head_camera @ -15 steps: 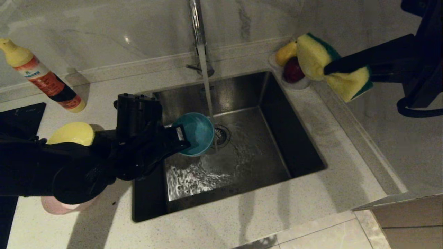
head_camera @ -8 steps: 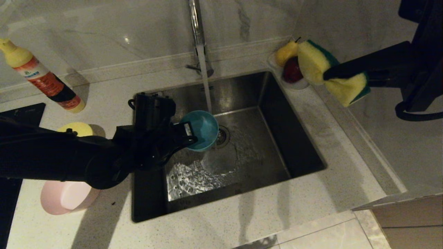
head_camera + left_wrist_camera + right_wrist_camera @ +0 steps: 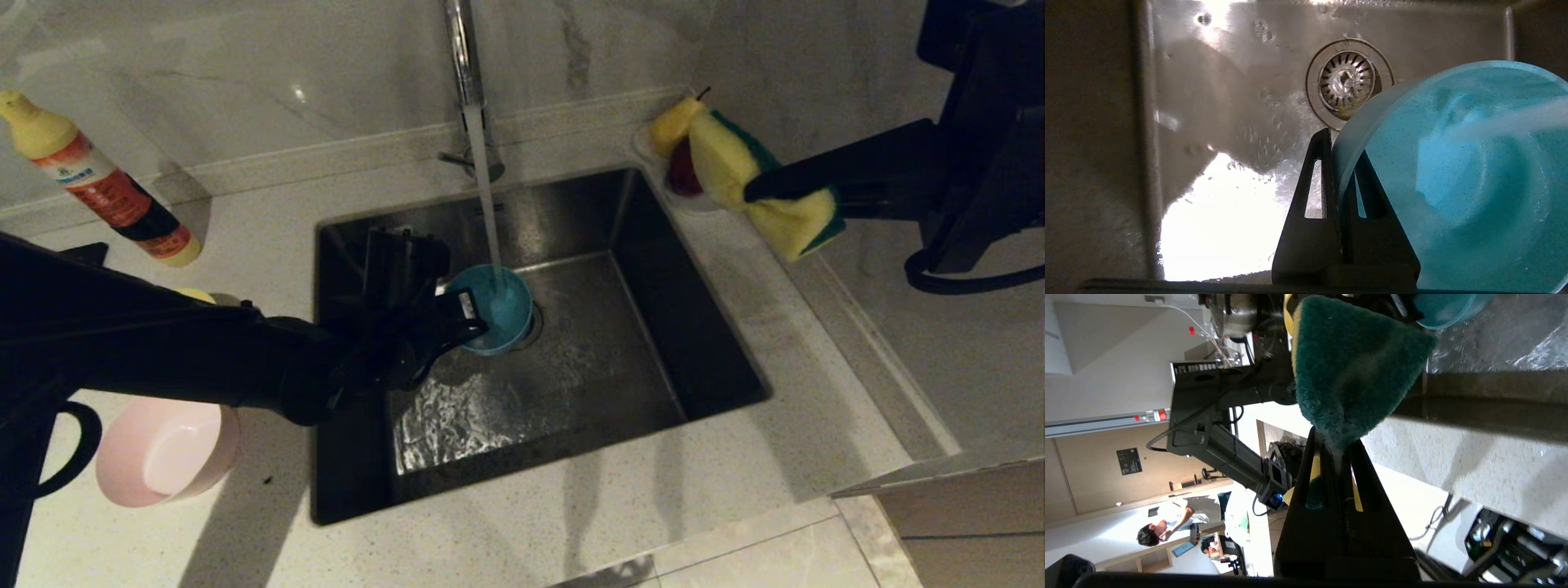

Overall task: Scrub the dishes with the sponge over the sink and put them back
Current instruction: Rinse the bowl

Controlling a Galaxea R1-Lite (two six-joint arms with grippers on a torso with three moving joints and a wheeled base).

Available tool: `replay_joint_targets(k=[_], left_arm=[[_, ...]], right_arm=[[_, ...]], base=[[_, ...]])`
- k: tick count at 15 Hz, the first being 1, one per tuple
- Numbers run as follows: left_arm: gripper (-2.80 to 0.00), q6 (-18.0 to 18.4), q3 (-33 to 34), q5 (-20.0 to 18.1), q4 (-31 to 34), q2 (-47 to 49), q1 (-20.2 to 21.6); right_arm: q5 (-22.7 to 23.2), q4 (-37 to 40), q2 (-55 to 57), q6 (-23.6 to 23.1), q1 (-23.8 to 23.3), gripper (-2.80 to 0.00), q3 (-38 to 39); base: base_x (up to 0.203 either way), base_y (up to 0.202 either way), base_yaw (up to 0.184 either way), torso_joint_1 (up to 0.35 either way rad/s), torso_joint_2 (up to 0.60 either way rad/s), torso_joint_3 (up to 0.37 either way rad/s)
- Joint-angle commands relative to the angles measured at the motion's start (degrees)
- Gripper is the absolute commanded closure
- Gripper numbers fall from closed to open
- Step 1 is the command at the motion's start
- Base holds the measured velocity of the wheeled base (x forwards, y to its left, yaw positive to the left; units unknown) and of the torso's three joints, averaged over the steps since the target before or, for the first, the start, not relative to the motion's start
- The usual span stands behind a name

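Note:
Over the steel sink (image 3: 629, 359), my left gripper (image 3: 467, 317) (image 3: 1338, 149) is shut on the rim of the light blue bowl (image 3: 496, 304) (image 3: 1453, 175). The bowl is tilted, with its opening up, near the drain strainer (image 3: 1346, 79). Water from the chrome tap (image 3: 461, 49) runs into it. My right gripper (image 3: 755, 189) (image 3: 1335, 445) hangs above the counter at the sink's back right corner, shut on the sponge (image 3: 720, 159) (image 3: 1355, 363), whose foam is squeezed between the jaws. A pink bowl (image 3: 167, 449) sits on the counter at the left. A yellow bowl (image 3: 196, 294) is mostly hidden behind my left arm.
A red and yellow bottle (image 3: 106, 192) stands at the back left. A white fruit dish (image 3: 694, 200) with fruit stands at the sink's back right corner, partly behind the sponge. A raised ledge (image 3: 865, 351) runs along the right side.
My left arm has reached farther into the sink, carrying the blue bowl right and down under the water stream. The right gripper and sponge have drifted slightly down.

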Motion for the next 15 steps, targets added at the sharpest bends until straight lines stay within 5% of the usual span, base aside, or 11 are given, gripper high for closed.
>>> replay_joint_targets(k=[1,15], left_arm=[[0.0,-0.96,-2.2,0.29,0.03,1.49,-0.02],[0.0,1.92,9.35,1.68,-0.87,-8.41,0.27]], right_arm=[[0.32,-0.42,0.26,0.23,0.05,0.0,1.16],[0.59,-0.33,-0.36,0.5,0.13,0.0,1.16]], base=[[0.0,0.0,0.0,0.0,0.0,0.0],[0.0,0.0,0.0,0.0,0.0,0.0]])
